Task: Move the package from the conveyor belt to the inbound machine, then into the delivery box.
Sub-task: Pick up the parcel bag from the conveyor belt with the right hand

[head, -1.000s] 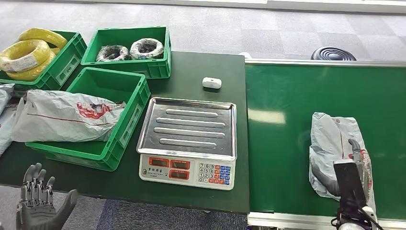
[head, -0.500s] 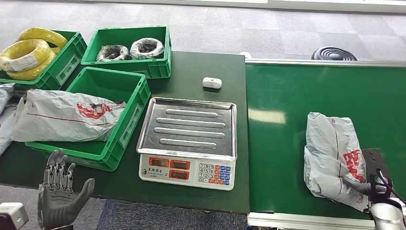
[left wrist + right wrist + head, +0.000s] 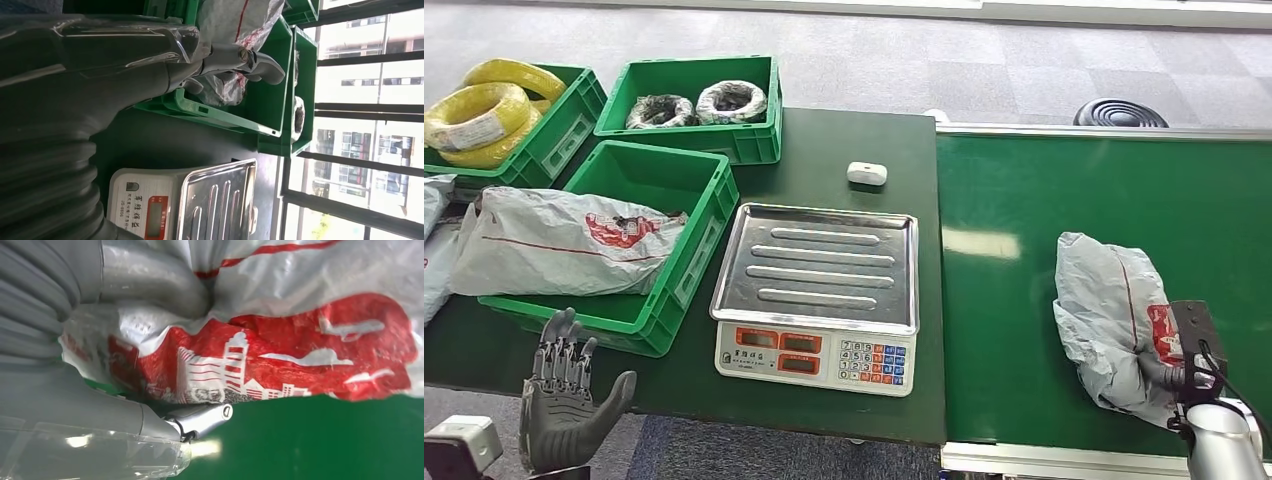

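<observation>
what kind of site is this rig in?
Probably a parcel sorting or logistics station, perhaps a mock-up. A grey package lies on a green conveyor belt beside a weighing scale, and green crates hold another package and coils of cable.

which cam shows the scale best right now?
Head view: the scale is whole, with steel tray, all three displays and keypad in sight, sitting bare on the dark table beside the conveyor belt. Left wrist view catches part of it behind the left hand. Right wrist view faces the package.
</observation>
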{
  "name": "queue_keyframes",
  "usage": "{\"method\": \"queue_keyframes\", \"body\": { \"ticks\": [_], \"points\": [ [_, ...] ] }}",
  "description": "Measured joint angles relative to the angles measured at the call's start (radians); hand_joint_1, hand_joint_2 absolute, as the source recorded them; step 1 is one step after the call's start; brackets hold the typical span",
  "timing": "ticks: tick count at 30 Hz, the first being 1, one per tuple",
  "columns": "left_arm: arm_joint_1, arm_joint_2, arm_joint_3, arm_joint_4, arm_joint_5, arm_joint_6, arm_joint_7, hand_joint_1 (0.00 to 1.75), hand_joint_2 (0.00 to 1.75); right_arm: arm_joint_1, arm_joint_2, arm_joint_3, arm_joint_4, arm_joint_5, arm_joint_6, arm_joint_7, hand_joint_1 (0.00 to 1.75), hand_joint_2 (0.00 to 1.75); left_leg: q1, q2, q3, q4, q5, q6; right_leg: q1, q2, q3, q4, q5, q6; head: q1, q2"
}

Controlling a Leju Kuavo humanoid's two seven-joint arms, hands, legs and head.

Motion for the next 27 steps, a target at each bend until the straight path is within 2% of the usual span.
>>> {"method": "queue_keyframes", "body": {
  "ticks": [9, 16, 20, 23, 25, 27],
  "points": [
    [-0.022, 0.0, -0.021, 0.01, -0.014, -0.001, -0.001, 0.0, 1.75, -0.01, 0.048, -0.084, -0.039, -0.103, -0.056, -0.111, 1.75, 1.75, 0.0, -0.002, -0.003, 0.0, 0.0, 0.0, 0.0, -0.001, -0.002, 0.0, 0.0, 0.0, 0.0, 0.0],
    [-0.041, 0.003, -0.029, 0.022, -0.015, 0.012, -0.011, 0.0, 1.75, -0.049, 0.075, -0.114, -0.194, -0.055, -0.221, -0.196, 1.75, 1.75, -0.001, -0.002, -0.005, 0.0, 0.001, 0.0, -0.001, -0.001, -0.003, 0.001, 0.0, 0.0, 0.0, 0.0],
    [-0.051, 0.008, -0.036, 0.023, -0.015, 0.021, -0.014, 0.0, 1.75, -0.092, 0.085, -0.108, -0.296, -0.041, -0.266, -0.199, 1.75, 1.75, 0.0, -0.002, -0.003, 0.0, 0.002, 0.0, 0.0, -0.001, -0.003, 0.001, 0.001, 0.0, 0.0, 0.0],
    [-0.057, 0.011, -0.037, 0.024, -0.014, 0.029, -0.022, 0.0, 1.75, -0.115, 0.094, -0.084, -0.346, -0.017, -0.283, -0.24, 1.75, 1.75, 0.0, -0.002, -0.006, 0.0, 0.002, 0.0, 0.0, -0.001, -0.003, 0.002, 0.001, 0.0, 0.0, 0.0],
    [-0.067, 0.013, -0.037, 0.024, -0.014, 0.035, -0.027, 0.0, 1.75, -0.152, 0.102, -0.043, -0.373, 0.028, -0.29, -0.263, 1.75, 1.75, -0.001, 0.0, -0.007, 0.0, 0.002, 0.0, -0.001, -0.001, -0.004, 0.002, 0.001, 0.0, 0.0, 0.0],
    [-0.083, 0.016, -0.037, 0.025, -0.014, 0.038, -0.034, 0.0, 1.75, -0.22, 0.106, 0.033, -0.386, 0.092, -0.242, -0.268, 1.75, 1.75, -0.001, 0.003, -0.007, 0.0, 0.002, 0.0, -0.001, 0.002, -0.005, 0.002, 0.002, -0.001, 0.0, 0.0]
  ]
}}
